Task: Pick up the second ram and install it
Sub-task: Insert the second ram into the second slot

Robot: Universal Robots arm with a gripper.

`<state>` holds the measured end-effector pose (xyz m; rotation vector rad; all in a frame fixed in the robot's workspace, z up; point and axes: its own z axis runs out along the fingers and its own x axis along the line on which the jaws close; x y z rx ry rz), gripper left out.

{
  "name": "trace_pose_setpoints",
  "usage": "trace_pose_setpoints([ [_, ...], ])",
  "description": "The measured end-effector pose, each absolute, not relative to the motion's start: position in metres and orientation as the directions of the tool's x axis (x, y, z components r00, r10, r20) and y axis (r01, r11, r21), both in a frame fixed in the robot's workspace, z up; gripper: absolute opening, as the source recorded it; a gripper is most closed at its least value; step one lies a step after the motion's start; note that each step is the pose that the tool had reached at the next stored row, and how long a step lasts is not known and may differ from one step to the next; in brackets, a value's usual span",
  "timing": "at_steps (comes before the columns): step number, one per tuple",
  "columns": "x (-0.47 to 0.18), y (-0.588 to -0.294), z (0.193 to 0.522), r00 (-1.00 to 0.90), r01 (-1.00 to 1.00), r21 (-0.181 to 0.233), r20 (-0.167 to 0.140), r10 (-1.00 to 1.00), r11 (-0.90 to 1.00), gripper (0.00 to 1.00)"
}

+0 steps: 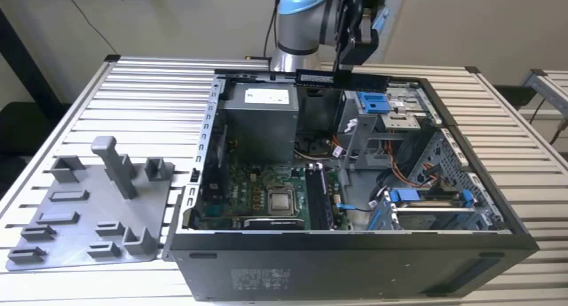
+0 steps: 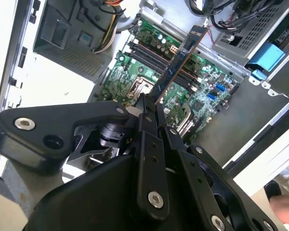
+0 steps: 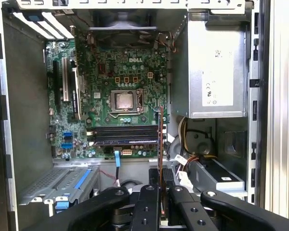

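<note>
The second ram (image 1: pixel 342 78) is a long thin dark stick, held level just above the far rim of the open computer case (image 1: pixel 355 253). My gripper (image 1: pixel 346 63) is shut on it from above. In the second wrist view the fingers (image 2: pixel 145 126) pinch the middle of the ram (image 2: pixel 176 67), which stretches away over the green motherboard (image 2: pixel 135 72). In the first wrist view the ram (image 3: pixel 160 130) shows edge-on, rising from the gripper (image 3: pixel 161 175) beside the dark memory slots (image 3: pixel 123 134). The motherboard (image 1: pixel 257 193) with its silver square chip (image 1: pixel 281 201) lies on the case floor, well below the ram.
A grey power supply box (image 1: pixel 257 120) stands inside the case against the far wall. Drive cages with blue latches (image 1: pixel 377 103) and loose cables fill the exterior view's right half. A grey tray of upright holders (image 1: pixel 89 213) lies on the slatted table (image 1: pixel 151 86) left of the case.
</note>
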<state>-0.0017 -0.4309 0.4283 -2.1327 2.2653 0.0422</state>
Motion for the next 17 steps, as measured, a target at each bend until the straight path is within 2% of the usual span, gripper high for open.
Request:
trace_pose_setpoints([
  [17, -0.0017, -0.4308, 0.428, -0.094, -0.996, -0.001, -0.04, -0.995, 0.094, 0.14],
])
